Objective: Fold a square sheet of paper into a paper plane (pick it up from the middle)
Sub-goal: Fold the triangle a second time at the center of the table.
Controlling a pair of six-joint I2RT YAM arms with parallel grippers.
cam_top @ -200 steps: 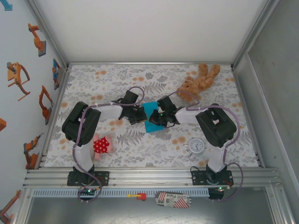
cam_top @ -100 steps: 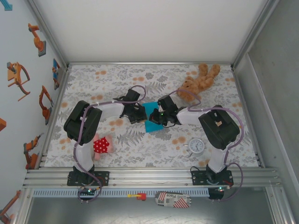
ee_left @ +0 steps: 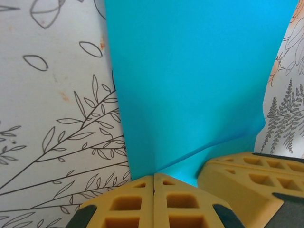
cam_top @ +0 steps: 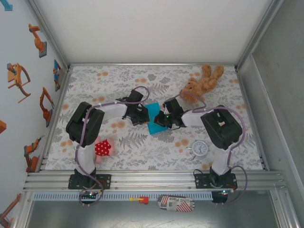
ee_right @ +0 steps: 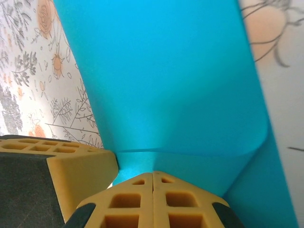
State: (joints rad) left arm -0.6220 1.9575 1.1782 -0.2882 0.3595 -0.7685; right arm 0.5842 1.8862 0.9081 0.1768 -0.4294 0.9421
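Left gripper: the yellow fingers are pressed flat together with no gap at the seam. The turquoise sheet of paper funnels straight down into that seam, so I read it as clamped on the paper's edge. The actual pinch point is hidden behind the tips.

Right gripper: same story. The jaws are tight together and the sheet curls down into the join, so it is gripping the paper too. How much paper sits between the pads I can't tell.

Each wrist view catches a chunk of the other gripper's yellow finger just beside its own, cropped by the frame edge. The paper bows up off the table between the two pinches. A rolled lip shows in the right wrist view and a raised flap in the left, and the sheet's far edges run out of frame in both.

In the top view both grippers meet nose to nose at mid-table, right on the sheet. Their bodies cover its middle, leaving a strip above and a corner below. With the outline broken up, I can't make out its shape or any creases, and the jaws are too small to read from up there.

A brown teddy bear lies at the back, right of centre, close to the right gripper. A white clock sits near the right arm. A red dotted item lies beside the left arm, too small to identify.
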